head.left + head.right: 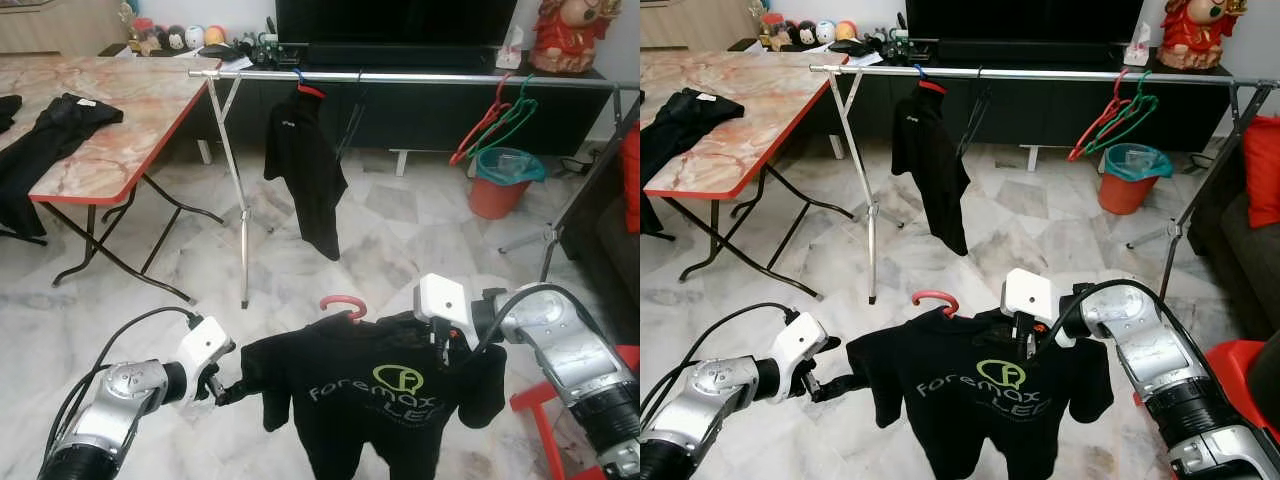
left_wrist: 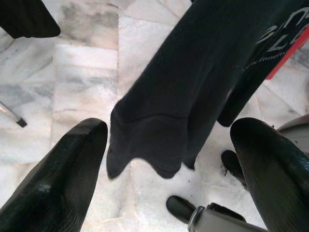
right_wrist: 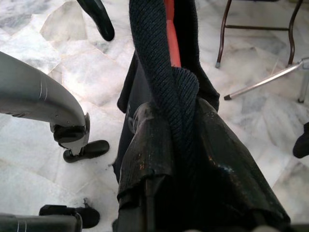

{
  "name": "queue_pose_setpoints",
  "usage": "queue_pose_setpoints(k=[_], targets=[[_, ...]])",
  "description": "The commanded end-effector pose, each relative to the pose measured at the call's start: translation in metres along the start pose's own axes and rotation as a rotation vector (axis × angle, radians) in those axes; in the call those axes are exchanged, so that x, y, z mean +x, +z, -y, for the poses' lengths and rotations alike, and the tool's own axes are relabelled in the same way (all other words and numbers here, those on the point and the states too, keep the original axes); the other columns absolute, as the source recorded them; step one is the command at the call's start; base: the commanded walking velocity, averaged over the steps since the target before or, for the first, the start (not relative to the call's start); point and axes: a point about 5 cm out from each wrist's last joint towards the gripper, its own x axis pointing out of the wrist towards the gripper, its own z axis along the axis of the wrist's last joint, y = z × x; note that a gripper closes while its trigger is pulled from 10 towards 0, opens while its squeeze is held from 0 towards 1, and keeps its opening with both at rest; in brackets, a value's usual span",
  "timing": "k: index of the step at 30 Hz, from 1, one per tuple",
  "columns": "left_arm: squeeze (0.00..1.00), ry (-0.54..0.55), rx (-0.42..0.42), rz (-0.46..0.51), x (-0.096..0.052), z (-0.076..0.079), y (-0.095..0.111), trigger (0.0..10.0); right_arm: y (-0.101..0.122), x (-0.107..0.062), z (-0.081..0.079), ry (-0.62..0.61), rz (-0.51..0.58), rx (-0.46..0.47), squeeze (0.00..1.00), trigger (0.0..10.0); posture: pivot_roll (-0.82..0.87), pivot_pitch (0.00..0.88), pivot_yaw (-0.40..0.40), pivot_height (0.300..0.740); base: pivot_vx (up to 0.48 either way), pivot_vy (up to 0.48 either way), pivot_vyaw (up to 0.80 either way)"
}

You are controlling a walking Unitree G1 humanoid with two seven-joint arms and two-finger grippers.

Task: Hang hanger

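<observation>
Right pincer (image 3: pixel 178 159) clenched on hanger (image 1: pixel 345 304) shoulder, arm raised | left pincer (image 2: pixel 164 159) released beside shirt (image 1: pixel 370 395) sleeve

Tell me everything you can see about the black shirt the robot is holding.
The shirt is a black short-sleeved tee with a green-and-grey chest logo, hanging on a red hanger whose hook sticks up at the collar. The right pincer is shut on its shoulder; the left pincer is open around the other sleeve. It hangs above the marble floor.

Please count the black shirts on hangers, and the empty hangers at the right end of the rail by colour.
Black shirts on hangers: 2 (held shirt, hung shirt)
Empty red hanger: 1
Empty green hanger: 1
Total: 4
</observation>
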Motion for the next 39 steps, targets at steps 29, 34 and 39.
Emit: queue_pose_setpoints(k=[29, 34, 39], targets=[[0.0, 0.038, -0.06, 0.032, 0.007, -0.007, -0.008, 0.0, 0.013, -0.002, 0.002, -0.025, 0.044, -0.014, 0.0, 10.0, -0.02, 0.0, 0.064, 0.74, 0.0, 0.0, 0.0], [0.0, 0.102, -0.072, 0.05, 0.009, -0.01, -0.008, 0.0, 0.015, 0.002, -0.001, -0.013, 0.065, -0.015, 0.0, 10.0, -0.02, 0.0, 0.065, 0.74, 0.0, 0.0, 0.0], [0.0, 0.1, -0.08, 0.057, 0.012, -0.007, -0.009, 0.0, 0.017, 0.004, -0.002, -0.007, 0.071, -0.017, 0.0, 10.0, -0.02, 0.0, 0.065, 0.74, 0.0, 0.0, 0.0]])
